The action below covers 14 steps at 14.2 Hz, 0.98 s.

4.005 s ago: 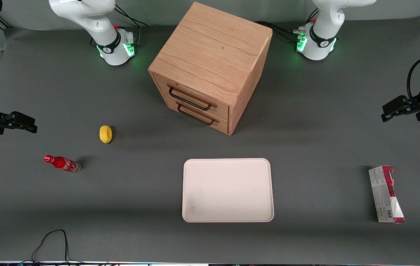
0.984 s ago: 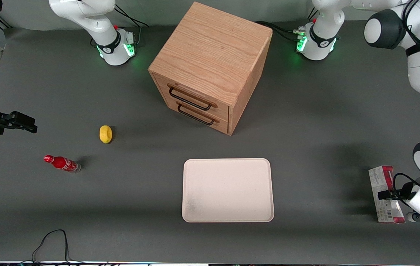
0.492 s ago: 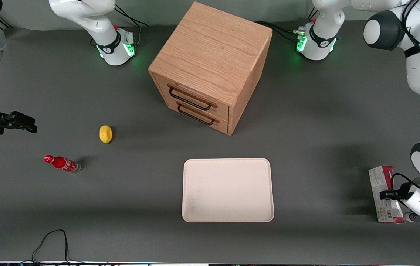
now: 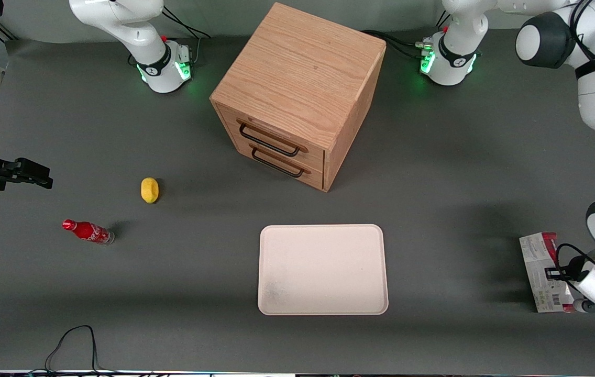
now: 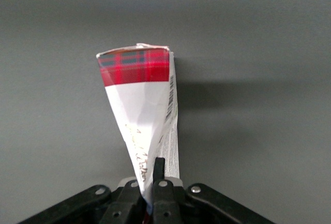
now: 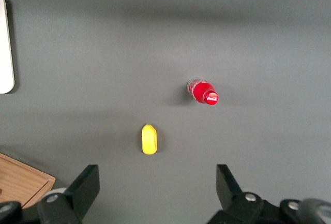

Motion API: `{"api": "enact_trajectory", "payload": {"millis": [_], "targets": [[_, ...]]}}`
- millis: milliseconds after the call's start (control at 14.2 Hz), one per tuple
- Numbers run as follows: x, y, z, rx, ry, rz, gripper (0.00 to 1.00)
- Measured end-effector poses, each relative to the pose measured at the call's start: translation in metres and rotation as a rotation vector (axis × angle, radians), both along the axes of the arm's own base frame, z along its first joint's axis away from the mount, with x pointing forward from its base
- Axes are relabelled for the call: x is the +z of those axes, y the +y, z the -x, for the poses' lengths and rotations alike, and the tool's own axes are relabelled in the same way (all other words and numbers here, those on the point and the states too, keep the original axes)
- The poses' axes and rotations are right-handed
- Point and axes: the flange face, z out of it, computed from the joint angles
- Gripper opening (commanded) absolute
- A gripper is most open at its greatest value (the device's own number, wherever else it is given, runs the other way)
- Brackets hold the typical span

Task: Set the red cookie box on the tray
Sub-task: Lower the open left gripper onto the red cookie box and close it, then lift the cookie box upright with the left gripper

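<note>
The red cookie box [image 4: 537, 262] lies at the working arm's end of the table, grey-white barcode face up, well apart from the tray [image 4: 322, 269]. The left arm's gripper [image 4: 555, 273] is down at the box's edge. In the left wrist view the gripper [image 5: 150, 182] is shut on the box [image 5: 142, 105]. One black finger [image 5: 159, 168] presses against its white side, and the red tartan end points away from the wrist. The cream-white tray is bare and sits in front of the cabinet, nearer the front camera.
A wooden drawer cabinet [image 4: 297, 94] stands mid-table, farther from the front camera than the tray. A yellow lemon [image 4: 149, 189] and a small red soda bottle [image 4: 88, 231] sit toward the parked arm's end. A black cable [image 4: 72, 340] lies at the near edge.
Since four seconds ago the left arm has come down onto the box. In the last half second the box has shifted slightly toward the tray and away from the front camera, with the gripper on it.
</note>
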Motion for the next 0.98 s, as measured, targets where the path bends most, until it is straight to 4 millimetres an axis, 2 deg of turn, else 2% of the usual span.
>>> {"api": "enact_trajectory", "payload": {"millis": [141, 211, 422, 632, 773, 984], "targets": [[0.039, 0.001, 0.004, 0.002, 0.029, 0.003, 0.0], [0.066, 0.003, 0.008, 0.005, 0.044, 0.004, 0.0], [0.169, 0.004, 0.027, 0.013, 0.059, 0.005, 0.0], [0.262, 0.006, 0.065, 0.03, 0.055, -0.007, 0.0], [0.309, 0.01, 0.093, 0.047, 0.061, -0.011, 0.0], [0.356, 0.015, 0.125, 0.067, 0.053, -0.01, 0.0]]}}
